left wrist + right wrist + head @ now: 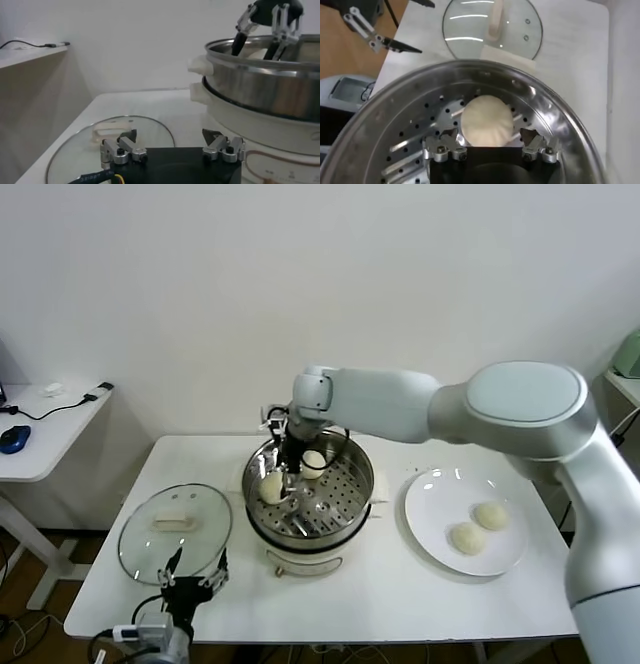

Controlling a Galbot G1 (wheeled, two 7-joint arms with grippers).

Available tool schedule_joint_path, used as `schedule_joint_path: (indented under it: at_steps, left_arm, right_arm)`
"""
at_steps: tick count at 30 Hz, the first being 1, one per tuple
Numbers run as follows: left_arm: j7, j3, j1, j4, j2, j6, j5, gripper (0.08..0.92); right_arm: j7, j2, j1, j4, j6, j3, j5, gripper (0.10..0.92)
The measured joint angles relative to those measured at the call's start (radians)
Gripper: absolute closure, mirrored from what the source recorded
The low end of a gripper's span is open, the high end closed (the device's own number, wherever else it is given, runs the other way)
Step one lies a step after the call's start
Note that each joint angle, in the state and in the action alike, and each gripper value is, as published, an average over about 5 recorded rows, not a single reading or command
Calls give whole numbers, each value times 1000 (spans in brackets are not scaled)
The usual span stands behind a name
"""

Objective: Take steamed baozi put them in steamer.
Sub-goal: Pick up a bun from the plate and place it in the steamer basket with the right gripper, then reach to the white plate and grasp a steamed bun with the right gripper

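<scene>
Two smooth cream-white baozi (272, 487) are seen on the perforated tray of the shiny round steel steamer (355, 506), one between the right gripper (489, 142)'s released jaws, two wait on the flat white plate (425, 519), and the left gripper (170, 142) is parked open-jawed by the glass lid (140, 534).

Four cream-white steamed baozi (271, 487) are seen, smooth and unmarked, one showing faint pleats on its pale top in the right wrist view. The steamer (355, 496) is finished in shiny silver steel, its tray patterned with rows of small dark round holes, and it is carried on a white base. The plate (428, 522) is plain glossy white. The lid (140, 536) is made of clear glass with a cream-white handle and a thin metallic rim. The table (400, 589) is plain white. The right gripper (290, 471) and left gripper (190, 579) are coloured black with silvery metal links. The right arm (500, 419) is clad in light grey and white.
</scene>
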Motion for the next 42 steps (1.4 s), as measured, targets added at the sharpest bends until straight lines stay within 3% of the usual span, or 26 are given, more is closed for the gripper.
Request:
schedule_joint_path:
  at_steps: [10,20,29,42]
  left_arm:
    - [8,-1,-2,-7,0,0,0,177]
    - [9,-13,-14,4,0,-2,-10,177]
    - [10,-21,-7,9,-6,-4,-10,177]
    - [7,-24,6,23,-10,-10,-5,177]
  right_arm:
    - [-88,-288,246,228,69,-121,-53,203]
    - [-73,-642,329,416,83,-296,-244,203]
    - [-4,-788,123,406,63,-208,-411,203]
    - [57,-800,-201,294,43,24,-530,203]
